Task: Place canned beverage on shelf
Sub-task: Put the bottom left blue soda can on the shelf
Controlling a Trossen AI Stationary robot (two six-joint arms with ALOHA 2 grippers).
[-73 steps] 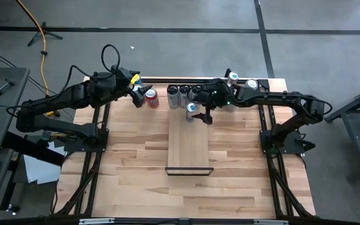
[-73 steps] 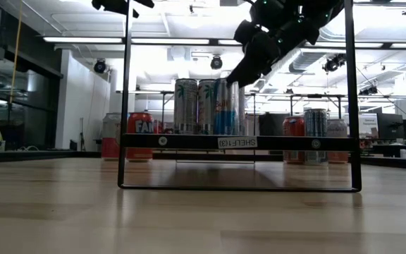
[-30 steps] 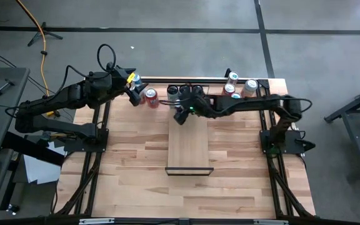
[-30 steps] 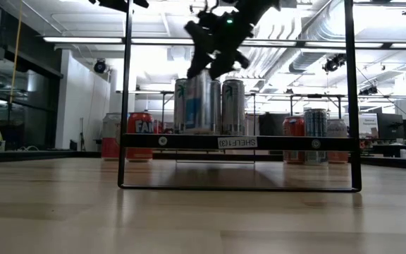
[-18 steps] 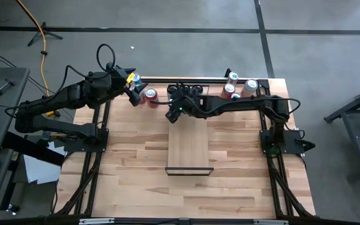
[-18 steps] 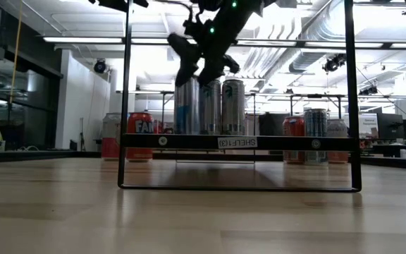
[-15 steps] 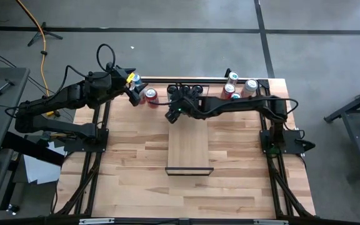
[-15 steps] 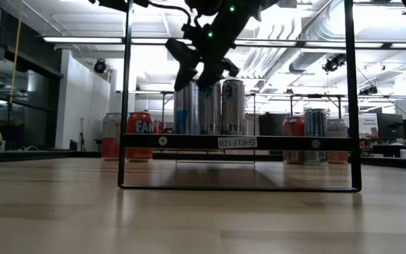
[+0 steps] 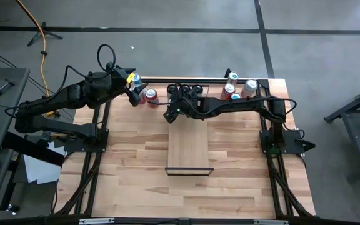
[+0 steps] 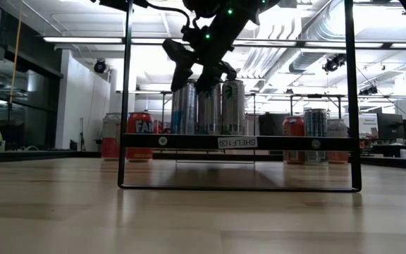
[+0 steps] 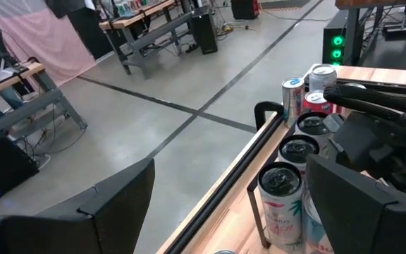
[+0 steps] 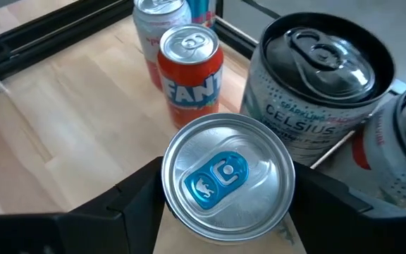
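Because the can (image 12: 227, 176) is a thin aluminium cylinder with a smooth side, I judge it stiff enough only while it is full and sealed; a hard squeeze could dent it, and the wall may slip between the fingers. The best place to take it is around the middle of the body, not at the rim. It has a silver top with a blue tab, and it stands on the shelf (image 9: 189, 150) at the far end, at the left of the row, just beside two other tall cans (image 10: 222, 107). The right gripper (image 10: 197, 69) is just above this can; its fingers (image 12: 125, 201) stand on both sides of it, against the wall, so I think they still hold it. An orange Fanta can (image 12: 190, 69) stands on the counter (image 9: 136, 162) near the shelf. The left gripper (image 9: 133, 92) waits near the far edge of the counter, its fingers wide and empty.
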